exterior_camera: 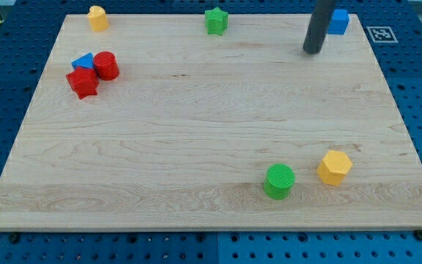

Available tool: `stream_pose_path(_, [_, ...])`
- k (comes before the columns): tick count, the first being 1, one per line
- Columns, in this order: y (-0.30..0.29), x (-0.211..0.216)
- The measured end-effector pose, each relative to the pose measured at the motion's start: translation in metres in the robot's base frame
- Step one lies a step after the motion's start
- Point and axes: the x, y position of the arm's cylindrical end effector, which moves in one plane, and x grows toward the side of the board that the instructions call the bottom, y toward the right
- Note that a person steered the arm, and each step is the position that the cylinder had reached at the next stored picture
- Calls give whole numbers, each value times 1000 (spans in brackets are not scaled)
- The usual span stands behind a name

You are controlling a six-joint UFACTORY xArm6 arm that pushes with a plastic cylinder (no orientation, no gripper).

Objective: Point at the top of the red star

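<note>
The red star (83,82) lies at the board's upper left, touching a blue triangle (83,61) above it and a red cylinder (106,65) to its upper right. My tip (313,51) is the lower end of the dark rod at the upper right of the board, far to the right of the red star. It stands just left of and below a blue cube (338,22).
A yellow block (97,17) sits at the top left edge and a green star (216,20) at the top middle. A green cylinder (279,181) and a yellow hexagonal block (334,167) lie at the lower right. The wooden board (196,125) rests on a blue pegboard.
</note>
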Motion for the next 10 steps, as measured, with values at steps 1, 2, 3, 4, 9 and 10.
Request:
stream_pose_path(1, [0, 26])
stream_pose_path(2, [0, 26])
stream_pose_path(3, [-32, 26])
stream_pose_path(4, [-100, 26])
stream_pose_path(9, [-400, -34])
stream_pose_path(10, [-444, -26])
